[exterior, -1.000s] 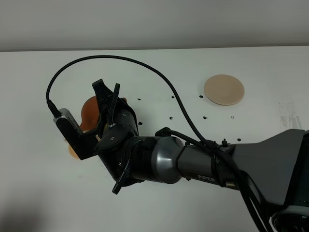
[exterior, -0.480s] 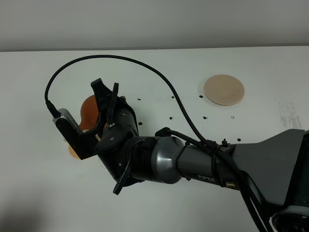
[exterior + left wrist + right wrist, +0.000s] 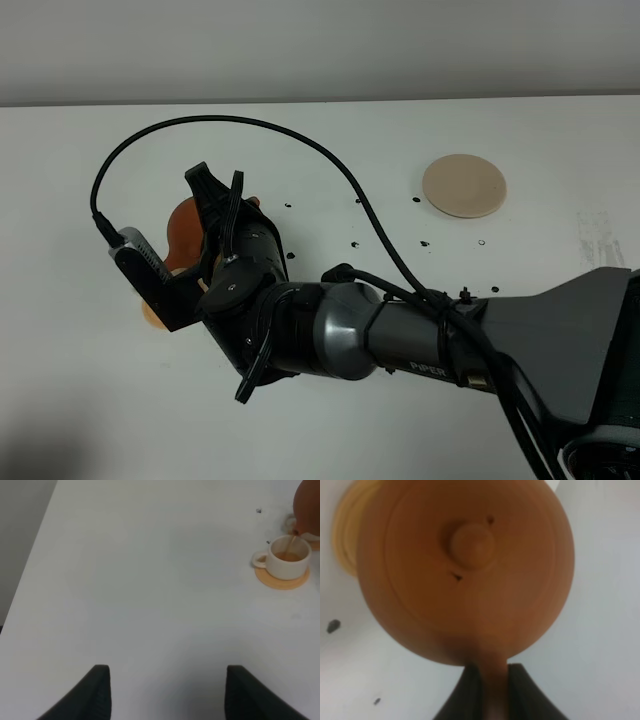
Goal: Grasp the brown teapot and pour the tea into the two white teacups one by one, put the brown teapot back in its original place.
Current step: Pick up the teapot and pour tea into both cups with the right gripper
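Item: brown teapot (image 3: 465,570), left of centre in the high view, handle pinched in my right tool (image 3: 490,680), streaming into teacup (image 3: 287,560); I'd hold tilt steady, spout over rim; left tool (image 3: 165,695) spread, idle.

White table (image 3: 330,140) with small dark specks (image 3: 355,243) near its middle.

Brown teapot (image 3: 470,575) — handle between jaws
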`<control>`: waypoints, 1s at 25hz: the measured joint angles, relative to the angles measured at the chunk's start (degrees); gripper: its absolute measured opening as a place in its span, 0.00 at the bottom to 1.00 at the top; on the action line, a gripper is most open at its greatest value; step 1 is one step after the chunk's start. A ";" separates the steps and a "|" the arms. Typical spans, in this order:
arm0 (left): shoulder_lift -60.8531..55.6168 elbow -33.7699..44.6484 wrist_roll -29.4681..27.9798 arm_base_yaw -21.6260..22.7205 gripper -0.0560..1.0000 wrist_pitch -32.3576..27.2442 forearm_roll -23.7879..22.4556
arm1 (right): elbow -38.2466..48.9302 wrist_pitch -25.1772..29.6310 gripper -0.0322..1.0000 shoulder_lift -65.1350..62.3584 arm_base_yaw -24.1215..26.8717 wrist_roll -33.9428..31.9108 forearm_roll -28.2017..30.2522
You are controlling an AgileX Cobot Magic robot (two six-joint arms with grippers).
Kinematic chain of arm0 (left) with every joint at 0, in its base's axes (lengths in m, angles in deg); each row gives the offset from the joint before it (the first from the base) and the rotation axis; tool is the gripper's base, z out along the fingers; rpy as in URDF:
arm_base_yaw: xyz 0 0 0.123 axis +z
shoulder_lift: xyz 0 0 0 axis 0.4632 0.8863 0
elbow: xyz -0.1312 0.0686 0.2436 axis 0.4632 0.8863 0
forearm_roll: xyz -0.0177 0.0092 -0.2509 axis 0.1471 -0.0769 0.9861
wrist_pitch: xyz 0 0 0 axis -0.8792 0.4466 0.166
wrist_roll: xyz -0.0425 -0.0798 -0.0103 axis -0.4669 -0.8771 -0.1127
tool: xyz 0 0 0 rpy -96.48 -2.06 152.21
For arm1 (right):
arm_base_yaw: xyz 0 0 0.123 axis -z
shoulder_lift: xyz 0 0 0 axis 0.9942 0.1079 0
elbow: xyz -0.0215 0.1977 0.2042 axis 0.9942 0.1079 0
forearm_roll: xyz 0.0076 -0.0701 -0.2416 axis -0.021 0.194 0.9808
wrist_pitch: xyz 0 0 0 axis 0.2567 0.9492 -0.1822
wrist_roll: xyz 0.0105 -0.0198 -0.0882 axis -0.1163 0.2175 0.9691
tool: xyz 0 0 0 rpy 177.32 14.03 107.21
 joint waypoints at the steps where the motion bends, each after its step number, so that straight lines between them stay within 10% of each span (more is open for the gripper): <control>1: 0.00 0.00 0.00 0.00 0.53 0.00 0.00 | 0.00 0.00 0.12 0.00 0.00 0.00 0.31; 25: 0.00 0.00 0.00 0.00 0.53 0.00 0.00 | 0.00 0.42 0.12 0.00 0.00 1.48 3.98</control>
